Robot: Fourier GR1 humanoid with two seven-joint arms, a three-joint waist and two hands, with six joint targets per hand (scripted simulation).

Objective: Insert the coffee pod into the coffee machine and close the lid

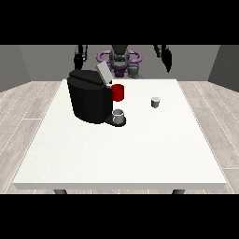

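White table [140, 154] fills my view over grey plank flooring. On it I see the black coffee machine [88, 100] with its lid [103, 73] tilted open, and the small grey coffee pod [156, 102] standing well apart toward the view's right. Both hands, view's left [79, 59] and view's right [166, 59], hang raised behind the table; I cannot tell how their fingers lie.

small grey coffee pod [156, 102] upright on table, black coffee machine [88, 95] w/ lid [103, 73] open, well apart
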